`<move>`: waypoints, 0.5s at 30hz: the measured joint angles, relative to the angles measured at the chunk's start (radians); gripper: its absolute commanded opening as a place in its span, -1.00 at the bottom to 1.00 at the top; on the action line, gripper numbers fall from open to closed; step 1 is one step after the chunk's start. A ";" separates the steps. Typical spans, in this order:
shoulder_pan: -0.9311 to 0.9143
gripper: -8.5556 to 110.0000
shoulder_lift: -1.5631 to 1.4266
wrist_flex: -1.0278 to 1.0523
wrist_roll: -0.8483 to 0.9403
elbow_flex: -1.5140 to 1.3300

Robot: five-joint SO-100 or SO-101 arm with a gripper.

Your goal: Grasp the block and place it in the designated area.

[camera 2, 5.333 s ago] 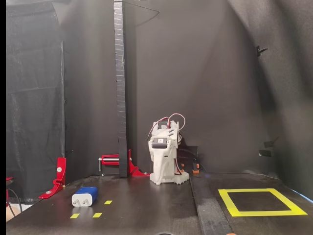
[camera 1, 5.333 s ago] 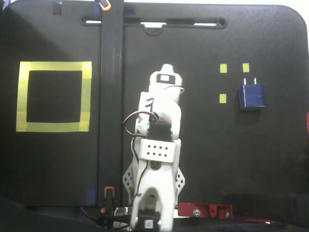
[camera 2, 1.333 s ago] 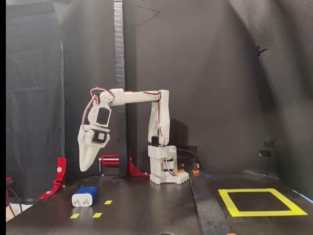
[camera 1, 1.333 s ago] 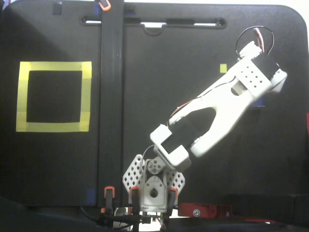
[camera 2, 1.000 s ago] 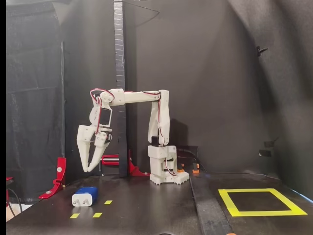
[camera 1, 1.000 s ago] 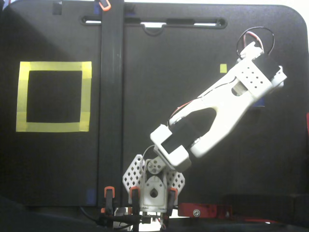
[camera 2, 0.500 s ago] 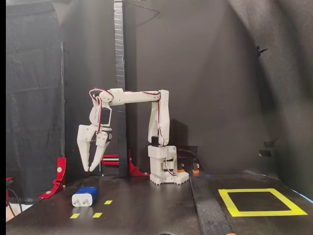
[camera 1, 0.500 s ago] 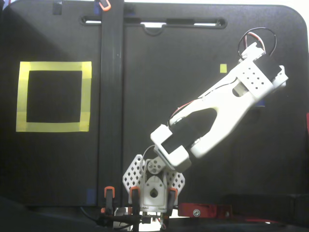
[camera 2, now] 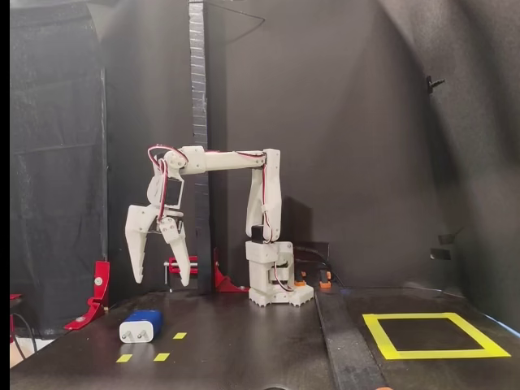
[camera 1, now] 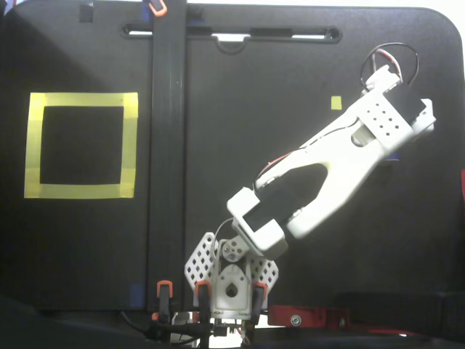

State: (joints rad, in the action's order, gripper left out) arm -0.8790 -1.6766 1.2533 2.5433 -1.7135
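The gripper (camera 2: pixel 161 281) hangs with jaws spread apart above the block (camera 2: pixel 141 326), not touching it. The block lies near the tabletop's (camera 2: pixel 244 341) left front edge; the area (camera 2: pixel 435 335) sits far right.

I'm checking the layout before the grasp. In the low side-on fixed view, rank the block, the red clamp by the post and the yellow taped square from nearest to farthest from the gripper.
Measured from the gripper:
1. The block, just below it on the table.
2. The red clamp, beside the post; clearly farther away.
3. The yellow taped square, far right.
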 measured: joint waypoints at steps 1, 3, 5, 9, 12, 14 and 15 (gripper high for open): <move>0.000 -0.13 0.000 0.000 0.000 0.000; 0.000 -0.13 0.000 0.000 0.000 0.000; -0.002 -0.13 0.000 0.000 0.000 0.000; -0.011 -0.13 0.003 -0.006 0.000 0.000; -0.025 -0.13 0.023 -0.017 0.000 0.000; -0.034 -0.13 0.049 -0.034 0.000 0.000; -0.038 -0.13 0.064 -0.043 0.000 0.000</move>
State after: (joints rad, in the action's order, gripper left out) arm -0.9173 -1.6122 1.2103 2.5433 -1.7135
